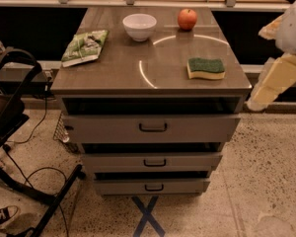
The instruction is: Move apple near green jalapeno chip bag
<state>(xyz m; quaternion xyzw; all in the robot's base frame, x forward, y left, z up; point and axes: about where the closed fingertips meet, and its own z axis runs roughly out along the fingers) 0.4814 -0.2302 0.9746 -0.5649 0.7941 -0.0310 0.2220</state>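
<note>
While at rt edge, pale blocky end effector (267,89)

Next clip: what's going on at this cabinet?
Nothing is being handled yet. The apple sits at the back right of the cabinet top, beside the white bowl. The green jalapeno chip bag lies flat on the left side, well apart from the apple. A sponge lies front right. The gripper hangs beyond the cabinet's right edge, touching none of these.
</note>
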